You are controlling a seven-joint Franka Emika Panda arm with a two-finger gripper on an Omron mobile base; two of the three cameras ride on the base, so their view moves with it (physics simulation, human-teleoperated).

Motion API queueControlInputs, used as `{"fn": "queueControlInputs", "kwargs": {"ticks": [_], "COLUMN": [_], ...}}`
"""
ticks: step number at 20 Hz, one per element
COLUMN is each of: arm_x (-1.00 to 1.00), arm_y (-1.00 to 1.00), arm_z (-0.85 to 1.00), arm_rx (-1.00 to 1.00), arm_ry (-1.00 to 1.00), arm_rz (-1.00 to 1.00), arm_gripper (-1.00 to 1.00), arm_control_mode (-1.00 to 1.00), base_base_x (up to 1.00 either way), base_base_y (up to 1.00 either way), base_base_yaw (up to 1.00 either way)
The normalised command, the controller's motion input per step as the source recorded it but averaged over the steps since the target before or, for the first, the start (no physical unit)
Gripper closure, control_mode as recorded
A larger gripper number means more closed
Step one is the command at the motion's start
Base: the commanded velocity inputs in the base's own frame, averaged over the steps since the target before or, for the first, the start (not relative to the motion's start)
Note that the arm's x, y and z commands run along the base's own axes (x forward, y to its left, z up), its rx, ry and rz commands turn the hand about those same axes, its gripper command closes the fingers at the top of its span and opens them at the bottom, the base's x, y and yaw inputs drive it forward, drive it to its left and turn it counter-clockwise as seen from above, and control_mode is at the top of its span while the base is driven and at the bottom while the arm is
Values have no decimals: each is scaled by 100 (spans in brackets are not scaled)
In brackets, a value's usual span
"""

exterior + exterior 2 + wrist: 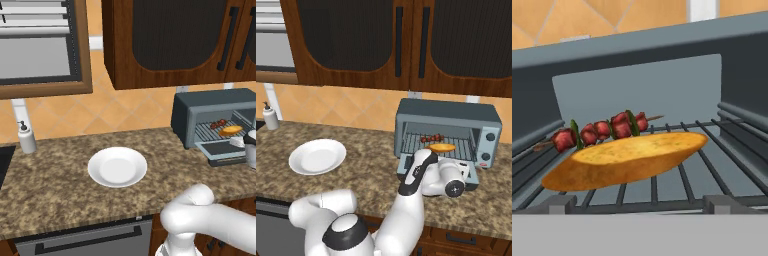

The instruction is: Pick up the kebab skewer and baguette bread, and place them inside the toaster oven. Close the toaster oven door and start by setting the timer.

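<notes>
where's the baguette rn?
The baguette bread lies on the wire rack inside the open toaster oven, toward the front, with the kebab skewer just behind it.

— What setting is shown?
— A home kitchen: a speckled granite counter (60, 175) runs beneath dark wooden wall cabinets (406, 40), backed by orange diagonal tiles (65, 115).
— Which items confirm this?
— A toaster oven (448, 131) holding food, a white plate (117, 167), a soap dispenser (26, 137), and a dishwasher front (85, 240) below the counter.
</notes>
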Motion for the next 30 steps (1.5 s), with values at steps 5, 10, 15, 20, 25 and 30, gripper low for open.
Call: {"fn": "queueControlInputs", "kwargs": {"ticks": [5, 10, 15, 20, 25, 30], "arm_x": [13, 11, 20, 23, 23, 23], "arm_y": [-1, 0, 0, 0, 0, 0], "arm_z": [2, -4, 0, 0, 0, 0], "arm_rx": [1, 0, 0, 0, 0, 0], "arm_ry": [0, 0, 0, 0, 0, 0], "arm_rz": [0, 0, 0, 0, 0, 0], "arm_gripper": [-100, -100, -100, -100, -100, -100], "arm_control_mode": [-100, -100, -100, -100, -100, -100], "base_base_x": [0, 0, 0, 0, 0, 0], "base_base_y": [0, 0, 0, 0, 0, 0], "base_base_yaw": [0, 0, 0, 0, 0, 0]}}
